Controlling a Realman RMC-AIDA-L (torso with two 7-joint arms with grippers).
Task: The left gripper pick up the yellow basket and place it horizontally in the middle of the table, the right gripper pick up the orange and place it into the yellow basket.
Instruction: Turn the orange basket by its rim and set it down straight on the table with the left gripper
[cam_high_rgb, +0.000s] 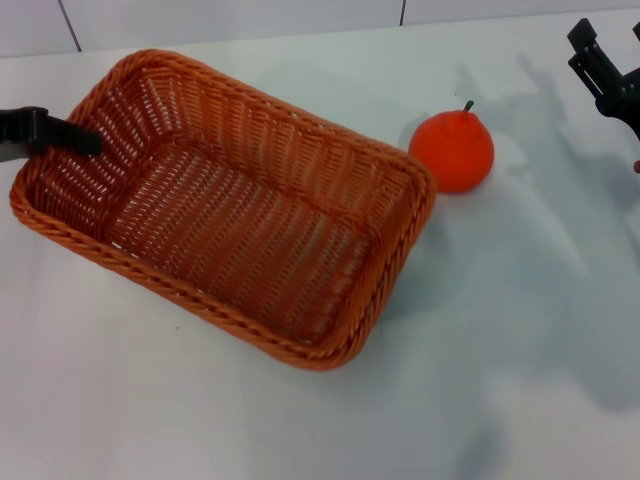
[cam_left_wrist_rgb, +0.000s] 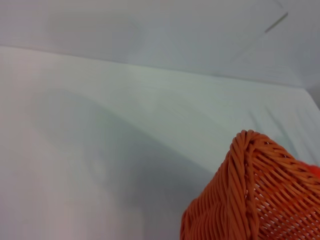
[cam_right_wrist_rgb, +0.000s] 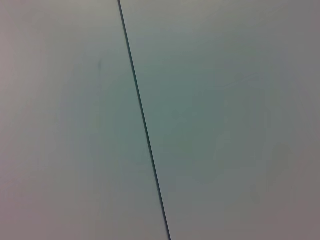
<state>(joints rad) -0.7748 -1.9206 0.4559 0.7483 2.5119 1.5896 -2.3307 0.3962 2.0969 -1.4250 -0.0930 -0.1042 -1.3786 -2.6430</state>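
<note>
The basket (cam_high_rgb: 230, 210), an orange-brown woven tray, is held diagonally above the white table (cam_high_rgb: 520, 330), its long axis running from far left to near right. My left gripper (cam_high_rgb: 45, 135) comes in from the left edge and is shut on the basket's left short rim, one dark finger (cam_high_rgb: 80, 141) reaching inside. A corner of that basket (cam_left_wrist_rgb: 250, 195) fills the left wrist view's edge. The orange (cam_high_rgb: 452, 150) stands upright on the table just beyond the basket's right corner, apart from it. My right gripper (cam_high_rgb: 592, 55) hangs open at the far right, away from the orange.
The right wrist view shows only pale surface with a thin dark seam (cam_right_wrist_rgb: 142, 120). A white wall with panel seams (cam_high_rgb: 68, 25) runs behind the table's far edge. Bare tabletop lies in front of the basket and to its right.
</note>
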